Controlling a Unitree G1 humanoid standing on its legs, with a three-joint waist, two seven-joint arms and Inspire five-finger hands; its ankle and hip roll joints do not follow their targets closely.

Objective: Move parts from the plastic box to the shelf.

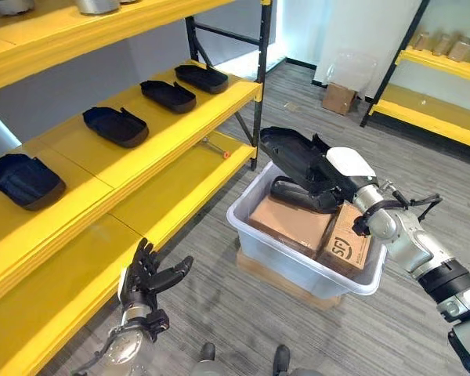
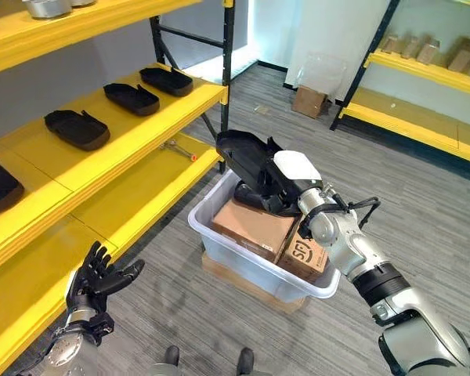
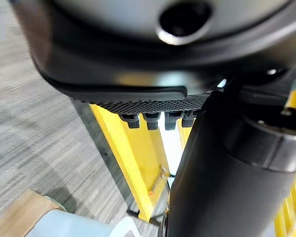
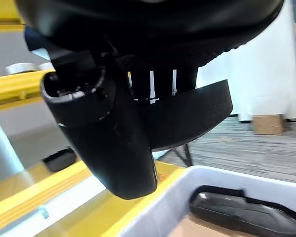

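Note:
My right hand [image 1: 346,166] is shut on a black moulded part [image 1: 291,153], held tilted just above the far side of the clear plastic box [image 1: 298,270]. The right wrist view has the fingers and thumb clamped on that part [image 4: 197,113]. A second black part [image 1: 294,192] lies in the box on two cardboard cartons [image 1: 290,223]. Several black parts, one of them [image 1: 113,125], sit in a row on the middle yellow shelf [image 1: 180,121]. At the lower left, beside the bottom shelf, my left hand [image 1: 145,282] is open and holds nothing.
The box rests on a wooden board [image 1: 270,274] on the grey floor. A small tool with a red tip [image 1: 215,147] lies on the lower shelf level. A cardboard box [image 1: 338,98] and another yellow rack [image 1: 439,110] stand at the back right.

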